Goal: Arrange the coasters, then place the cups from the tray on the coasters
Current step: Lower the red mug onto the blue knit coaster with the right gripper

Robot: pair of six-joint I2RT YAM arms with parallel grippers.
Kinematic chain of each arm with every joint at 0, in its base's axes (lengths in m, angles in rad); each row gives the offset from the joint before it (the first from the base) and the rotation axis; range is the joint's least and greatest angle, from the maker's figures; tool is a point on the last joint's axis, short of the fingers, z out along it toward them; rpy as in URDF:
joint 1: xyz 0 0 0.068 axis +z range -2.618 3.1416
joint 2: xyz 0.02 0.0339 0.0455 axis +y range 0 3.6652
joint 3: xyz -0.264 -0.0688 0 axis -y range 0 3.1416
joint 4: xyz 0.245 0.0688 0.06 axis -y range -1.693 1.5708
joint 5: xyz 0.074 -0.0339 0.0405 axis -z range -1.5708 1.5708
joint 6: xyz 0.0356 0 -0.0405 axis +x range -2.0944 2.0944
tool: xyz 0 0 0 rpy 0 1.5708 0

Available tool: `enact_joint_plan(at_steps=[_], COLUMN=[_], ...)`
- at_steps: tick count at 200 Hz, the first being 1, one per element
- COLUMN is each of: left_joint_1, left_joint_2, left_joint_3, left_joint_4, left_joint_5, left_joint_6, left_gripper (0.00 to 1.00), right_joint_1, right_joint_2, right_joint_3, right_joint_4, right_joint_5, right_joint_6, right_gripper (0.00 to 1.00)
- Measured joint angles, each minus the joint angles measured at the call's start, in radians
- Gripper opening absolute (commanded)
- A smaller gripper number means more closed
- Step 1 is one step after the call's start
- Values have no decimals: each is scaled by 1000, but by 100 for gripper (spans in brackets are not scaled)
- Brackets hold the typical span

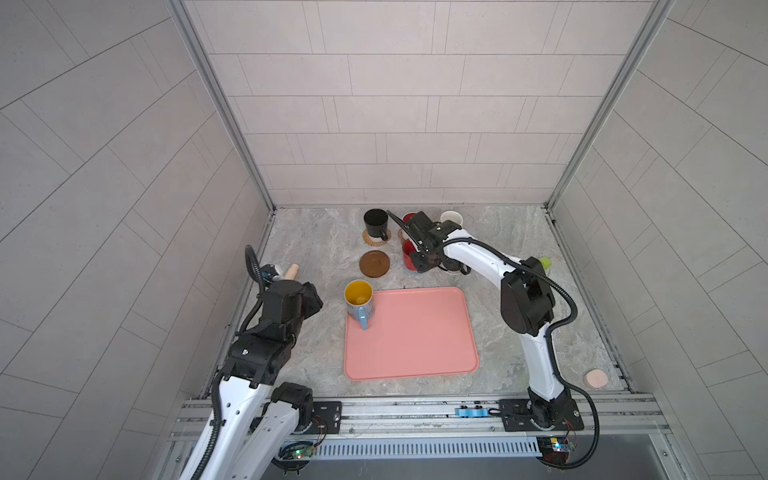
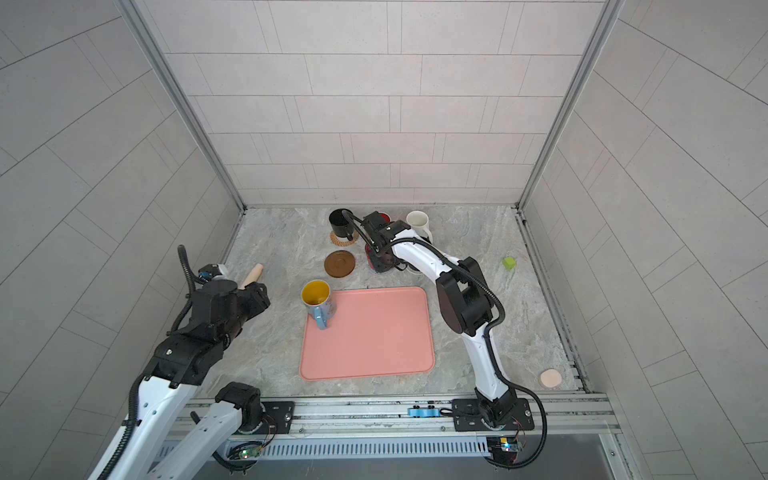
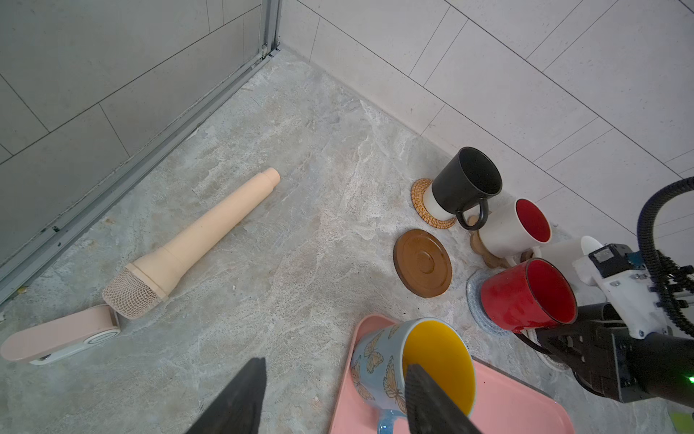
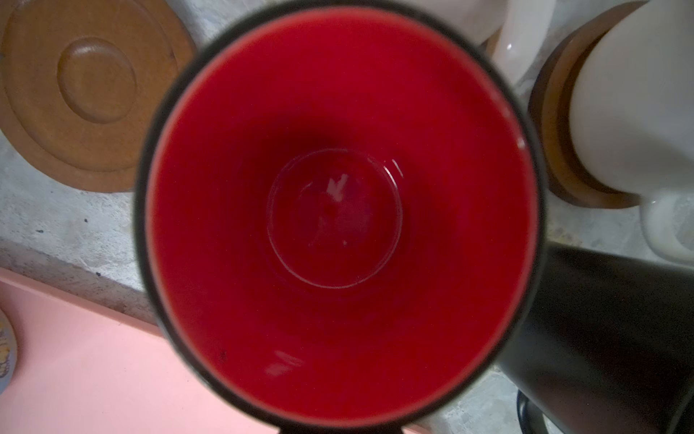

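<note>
Left hand (image 3: 334, 364) spread beside the blue mug (image 1: 358, 301) at the pink tray's (image 1: 415, 340) far-left corner. Right hand (image 1: 426, 262) pressed together over the red mug (image 1: 409, 251), hemmed by neighbouring cups. Open desk (image 1: 316, 357) lies left.

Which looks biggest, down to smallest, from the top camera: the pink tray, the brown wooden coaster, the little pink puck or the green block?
1. pink tray
2. brown wooden coaster
3. pink puck, clearly smaller than the coaster
4. green block

Counted on inspection: six cups (image 3: 465, 184) (image 3: 514, 229) (image 3: 525, 297) (image 3: 379, 360) (image 2: 417, 222) (image 4: 601, 338), six coasters (image 3: 420, 199) (image 3: 422, 263) (image 3: 474, 300) (image 3: 479, 248) (image 4: 552, 131) (image 3: 550, 362), one tray (image 1: 415, 345), one toy microphone (image 3: 195, 240), one pink puck (image 1: 595, 378), one green block (image 2: 509, 263).
</note>
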Motion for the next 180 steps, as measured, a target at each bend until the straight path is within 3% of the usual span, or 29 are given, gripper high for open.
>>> enact_joint_plan(at_steps=[117, 180], left_joint_1=[0, 0], left_joint_2=[-2, -6], left_joint_3=[0, 0], left_joint_4=[-2, -6], left_joint_5=[0, 0], left_joint_6=[0, 0], left_gripper=[65, 65], right_joint_1=[-2, -3], right_joint_2=[26, 14], right_joint_3=[-9, -51], right_joint_4=[37, 89], right_joint_5=[5, 7], right_joint_6=[5, 18], right_gripper=[5, 10])
